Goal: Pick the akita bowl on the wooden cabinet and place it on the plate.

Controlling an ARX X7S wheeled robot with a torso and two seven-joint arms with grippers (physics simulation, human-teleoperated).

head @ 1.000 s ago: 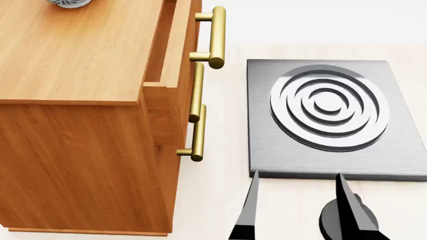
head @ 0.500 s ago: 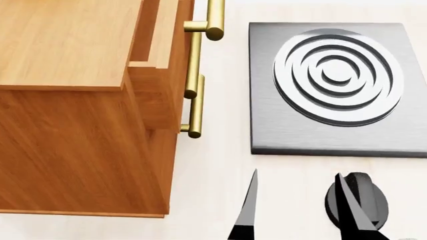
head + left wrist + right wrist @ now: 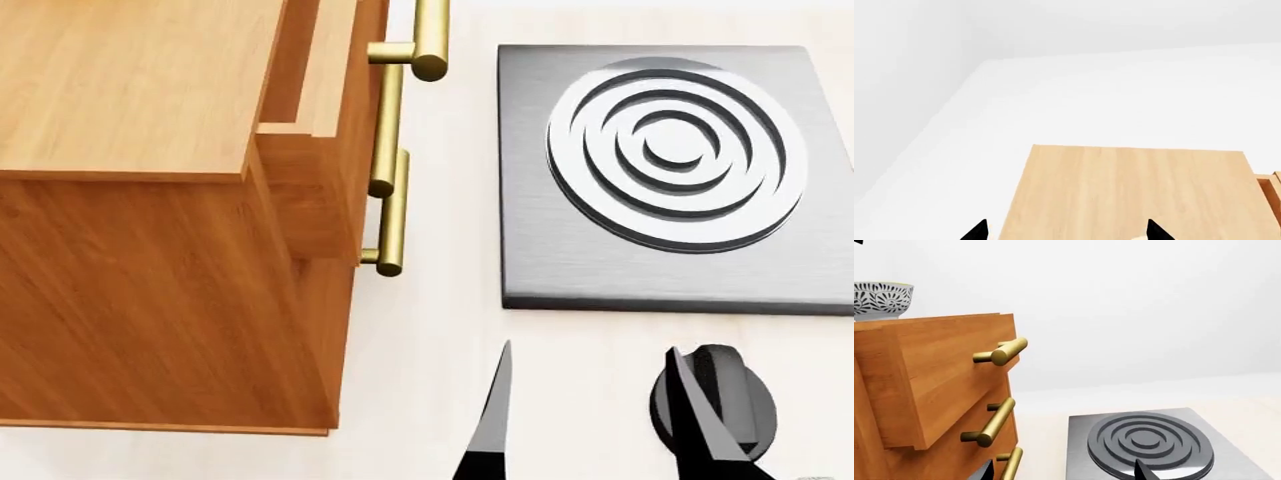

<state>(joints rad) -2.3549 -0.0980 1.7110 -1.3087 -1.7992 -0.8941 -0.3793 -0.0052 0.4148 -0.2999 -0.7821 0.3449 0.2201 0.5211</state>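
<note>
Right gripper (image 3: 587,415): low in the head view over the pale counter, its two dark fingers spread wide with nothing between them; a round dark part of the arm sits behind the right-hand finger.
Left gripper (image 3: 1064,231): only two black fingertips show in its wrist view, set wide apart over the near edge of the cabinet top, holding nothing.
Cabinet (image 3: 147,250): fills the left of the head view; orange-brown wood grain, top drawer pulled slightly forward of the ones below; the part of its top seen by the left wrist camera is bare wood but for a sliver of the bowl's rim.
Stove (image 3: 674,175): grey square slab with raised concentric rings, lying flat on the counter to the right of the cabinet, apart from it and ahead of the right gripper.
Handles (image 3: 396,150): brass bars along the drawer fronts, facing the stove.
Bowl (image 3: 881,300): seen in the right wrist view, with a bit of its rim in the left one, upright on the cabinet top, white with a dark leaf pattern, cut off by the picture edge.
</note>
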